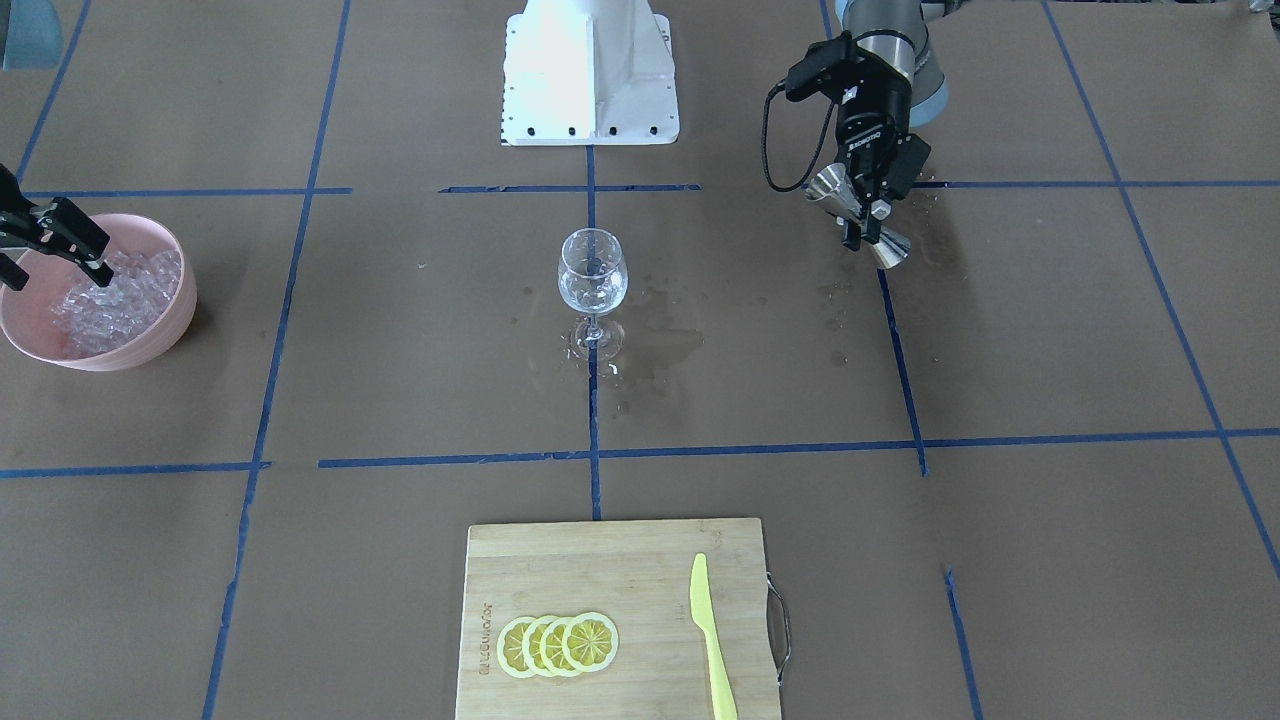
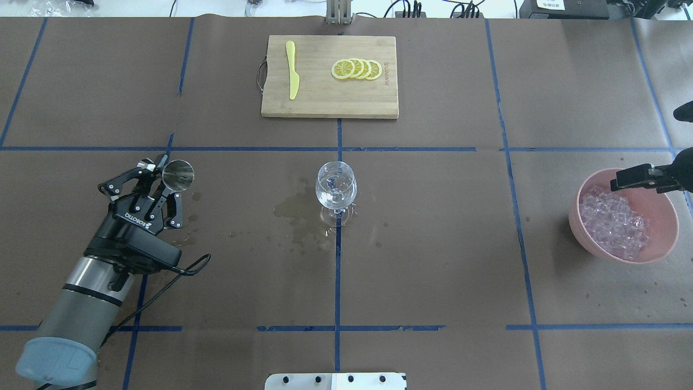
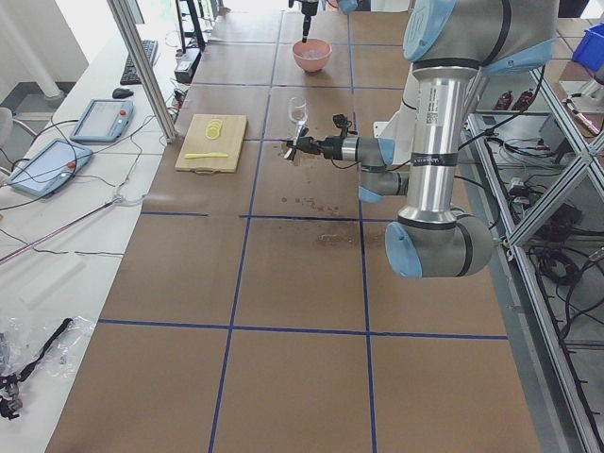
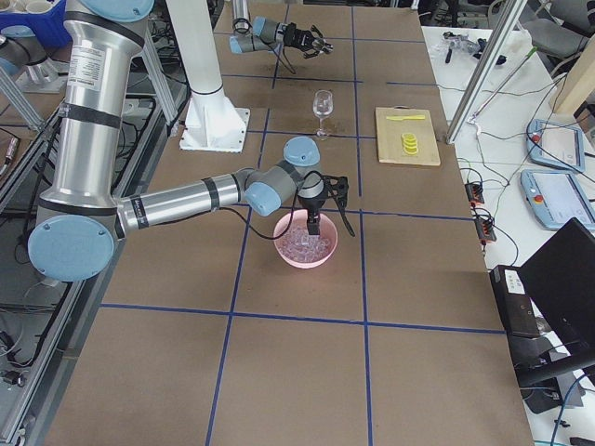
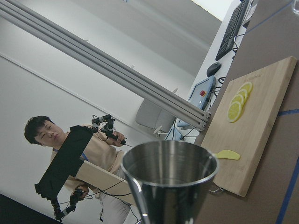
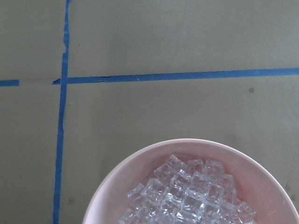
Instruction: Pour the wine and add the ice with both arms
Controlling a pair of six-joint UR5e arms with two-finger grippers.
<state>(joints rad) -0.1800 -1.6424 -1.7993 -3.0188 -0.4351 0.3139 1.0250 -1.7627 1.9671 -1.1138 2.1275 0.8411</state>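
Observation:
An empty-looking wine glass (image 1: 592,275) stands upright at the table's middle; I cannot tell whether any wine is in it. My left gripper (image 1: 862,225) is shut on a steel jigger (image 2: 177,176), held tilted above the table well to the glass's side. In the left wrist view the jigger's cup (image 5: 169,172) fills the foreground, its contents hidden. A pink bowl (image 1: 170,330) holds the ice (image 1: 115,300) as a heap of clear cubes. My right gripper (image 1: 60,282) hangs open just over the heap, nothing between its fingers (image 2: 631,179). The right wrist view looks down on the ice (image 6: 187,196).
Wet stains (image 2: 295,214) darken the brown paper around the glass and under the jigger. A bamboo cutting board (image 2: 325,103) with lemon slices (image 2: 356,69) and a yellow knife (image 2: 292,76) lies at the far edge. The white robot base (image 1: 590,70) stands behind the glass.

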